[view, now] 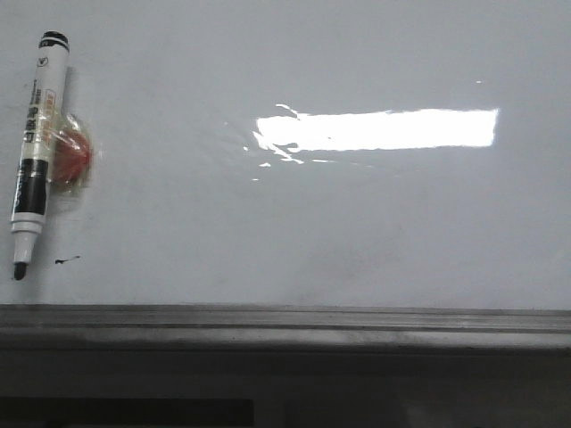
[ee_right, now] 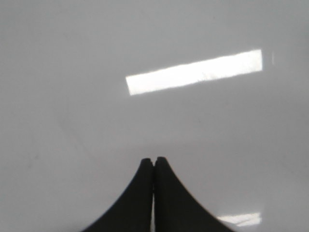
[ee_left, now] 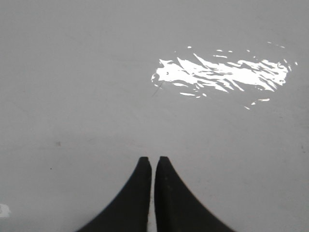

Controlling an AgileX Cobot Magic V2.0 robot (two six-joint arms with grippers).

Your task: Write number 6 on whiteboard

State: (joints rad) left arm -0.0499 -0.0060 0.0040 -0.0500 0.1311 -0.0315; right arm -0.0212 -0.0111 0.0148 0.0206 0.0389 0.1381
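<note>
The whiteboard (view: 357,223) fills the front view, glossy white-grey with a bright rectangular glare and a grey metal ledge (view: 285,323) along its bottom edge. No number 6 shows on it; only a tiny black smudge (view: 66,260) lies at the lower left. A black-and-white marker (view: 36,147) lies at the far left, uncapped tip down, beside a red round object (view: 71,159). Neither gripper shows in the front view. My left gripper (ee_left: 153,159) is shut and empty over bare board. My right gripper (ee_right: 154,160) is shut and empty over bare board.
The glare patch (view: 379,129) sits at the board's upper middle and also shows in the left wrist view (ee_left: 227,75) and the right wrist view (ee_right: 193,72). A dark edge lies below the ledge in the front view.
</note>
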